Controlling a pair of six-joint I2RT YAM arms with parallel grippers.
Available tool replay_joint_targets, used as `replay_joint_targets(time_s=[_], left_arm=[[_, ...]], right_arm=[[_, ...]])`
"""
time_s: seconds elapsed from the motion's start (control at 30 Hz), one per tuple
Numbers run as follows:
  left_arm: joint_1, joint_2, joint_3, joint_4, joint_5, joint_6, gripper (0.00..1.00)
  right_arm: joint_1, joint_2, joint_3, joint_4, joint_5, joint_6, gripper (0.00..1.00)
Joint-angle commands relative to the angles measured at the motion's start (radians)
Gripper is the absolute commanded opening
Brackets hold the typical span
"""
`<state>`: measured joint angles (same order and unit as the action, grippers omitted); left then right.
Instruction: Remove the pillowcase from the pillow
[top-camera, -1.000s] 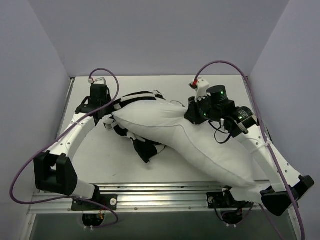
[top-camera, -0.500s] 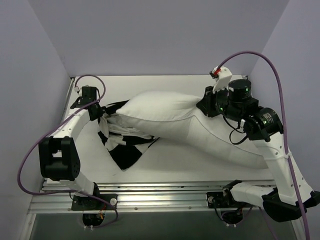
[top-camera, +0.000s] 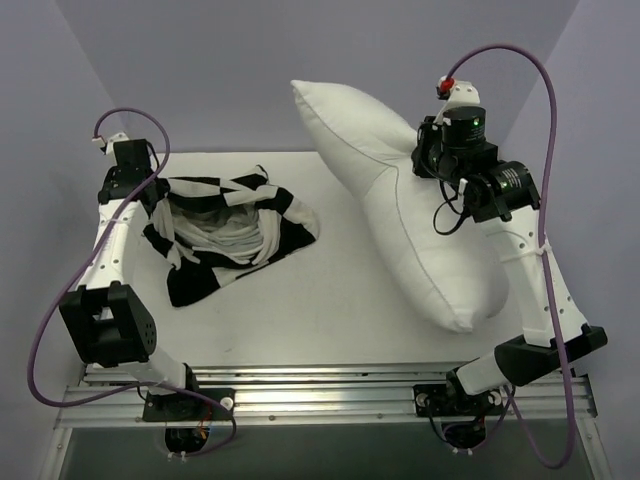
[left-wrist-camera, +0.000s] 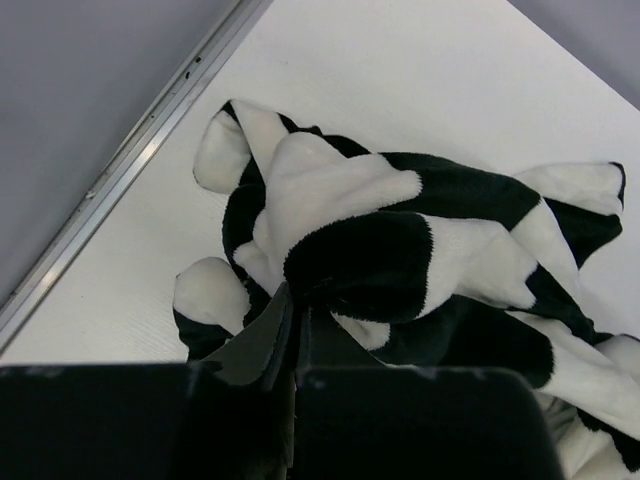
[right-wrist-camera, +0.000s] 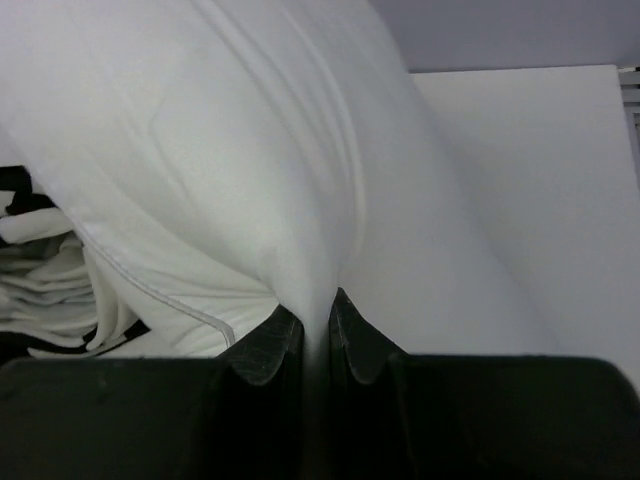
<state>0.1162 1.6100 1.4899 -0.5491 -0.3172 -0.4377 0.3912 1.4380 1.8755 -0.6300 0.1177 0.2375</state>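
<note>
Step in hand: I judge the stripping itself done. The pillowcase (top-camera: 290, 215) holds nothing, and the pillow (top-camera: 400, 220) is wholly out of it.
Pillowcase: it lies crumpled on the bench (top-camera: 330, 290) with its mouth gaping upward.
Pillow: it is to the right of the pillowcase and well apart from it. Its far end is lifted high and its near end appears to rest on the bench.
Left hand (left-wrist-camera: 298, 300): it is at the pillowcase's far-left edge, its fingers closed tight on a fold of the checkered cloth.
Right hand (right-wrist-camera: 315, 320): it is right of the pillowcase, on the pillow's far side, pinched hard on a pleat of white fabric.
Next move: probably lowering the pillow flat, keeping it rightward of the pillowcase, then letting both hands go.
Edges: the metal rail (left-wrist-camera: 120, 170) and the side wall run just left of the pillowcase, so there is little slack there.
Open room: there is bare bench between pillowcase and pillow, and also on the pillowcase's near side.
</note>
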Motion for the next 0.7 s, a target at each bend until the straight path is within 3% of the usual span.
replay_joint_targets(time_s=[0.0, 0.13, 0.27, 0.53, 0.63, 0.67], left_arm=[[-0.001, -0.076, 0.041, -0.020, -0.051, 0.050, 0.02], [-0.006, -0.154, -0.011, -0.021, 0.041, 0.031, 0.03], [-0.045, -0.271, -0.164, -0.021, 0.139, 0.011, 0.04], [-0.243, -0.514, -0.465, -0.109, 0.299, -0.067, 0.10], [-0.262, -0.606, -0.554, -0.150, 0.346, -0.093, 0.27], [-0.260, -0.627, -0.569, -0.159, 0.348, -0.096, 0.37]], right_arm=[[-0.040, -0.014, 0.093, 0.203, 0.125, 0.039, 0.00], [-0.046, 0.007, 0.035, 0.246, 0.166, 0.037, 0.00], [-0.048, 0.038, -0.137, 0.338, 0.090, 0.071, 0.00], [-0.041, 0.128, -0.475, 0.466, -0.072, 0.137, 0.00], [-0.040, 0.156, -0.547, 0.467, -0.105, 0.138, 0.00], [-0.041, 0.160, -0.559, 0.463, -0.107, 0.138, 0.04]])
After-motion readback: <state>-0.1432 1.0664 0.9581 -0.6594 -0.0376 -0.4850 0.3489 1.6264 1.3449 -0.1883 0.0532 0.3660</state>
